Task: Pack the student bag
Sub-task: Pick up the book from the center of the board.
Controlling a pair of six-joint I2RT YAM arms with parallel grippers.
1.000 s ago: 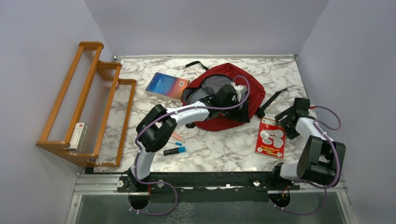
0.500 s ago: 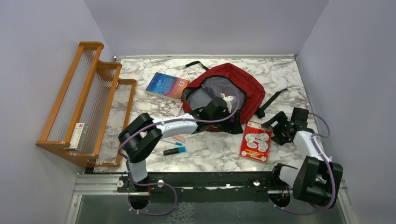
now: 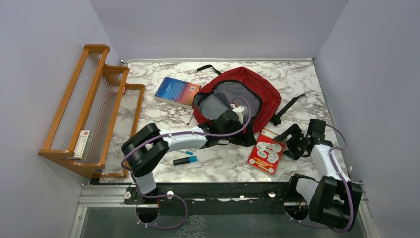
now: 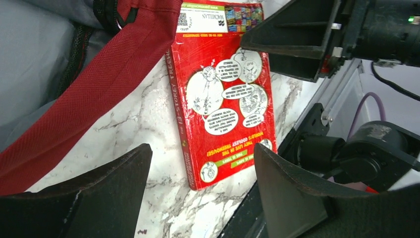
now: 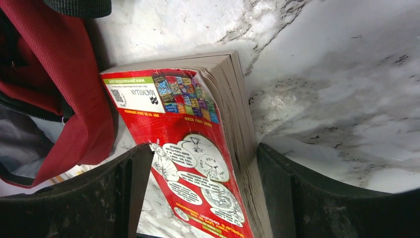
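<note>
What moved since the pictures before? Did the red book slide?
Yes. The red book slid left, up to the student bag, with the right pincer open astride it. The left pincer pulled back out of the bag's mouth, open, nothing held. The bag, blue book, markers and wooden rack stayed put.

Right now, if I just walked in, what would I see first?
The big red backpack, lying unzipped at the back of the marble table with its grey inside showing. Next, the bright red book just in front of it, with the right gripper open around it. A wooden rack stands on the left.
</note>
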